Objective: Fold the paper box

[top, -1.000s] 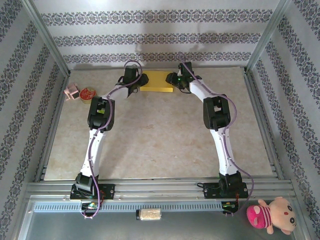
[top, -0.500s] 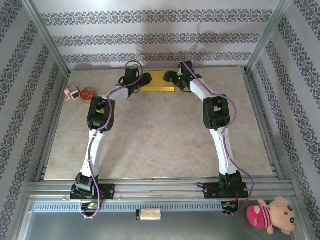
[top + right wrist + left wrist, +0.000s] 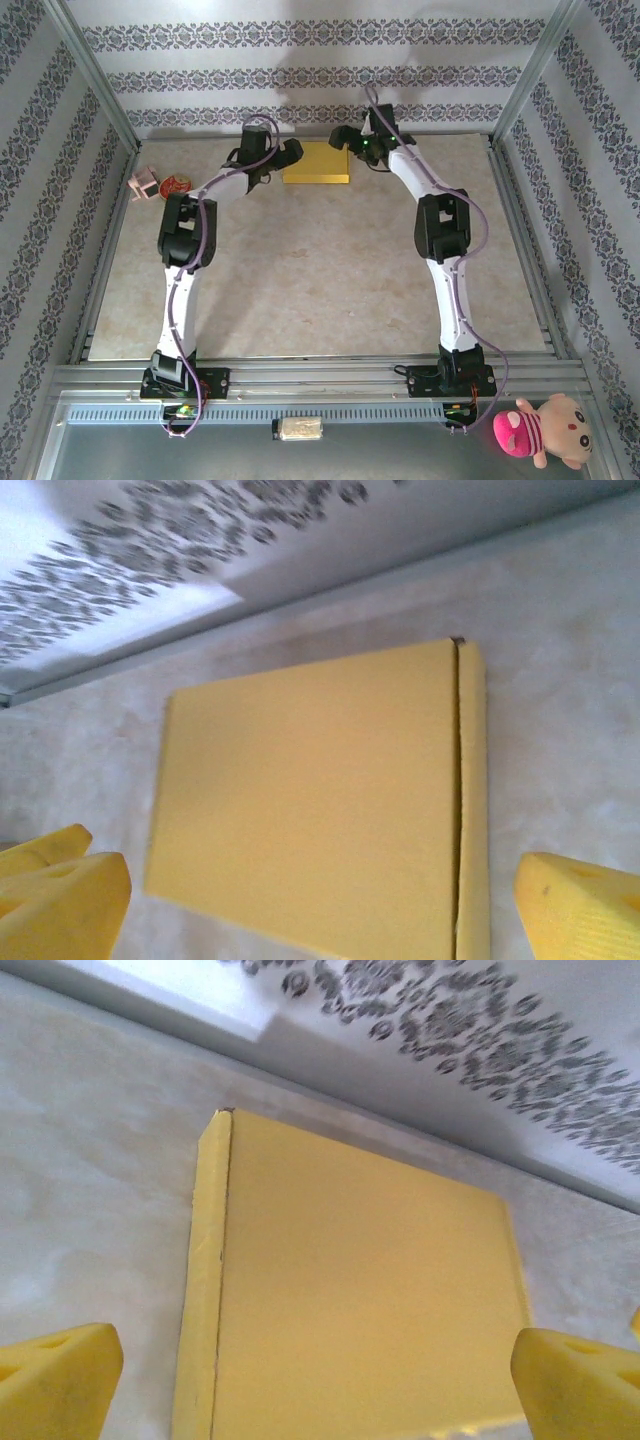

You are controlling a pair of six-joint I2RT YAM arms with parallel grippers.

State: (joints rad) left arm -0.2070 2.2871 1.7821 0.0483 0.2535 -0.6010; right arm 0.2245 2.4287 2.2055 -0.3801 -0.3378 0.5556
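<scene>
Your left fingers (image 3: 55, 1380) are spread wide with nothing in them. Your right fingers (image 3: 585, 910) are just as wide apart and also empty. The paper box (image 3: 316, 163) lies flat and closed, yellow face up, on the worktop (image 3: 300, 270) near the back wall, between the two wrists.

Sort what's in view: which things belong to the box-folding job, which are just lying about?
Job:
- paper box, yellow, lying flat at the far side
- left tool and right tool, both open, flanking it

Lying about:
- red tin and small pink object, left side
- plush toy and small pale item, near side
</scene>
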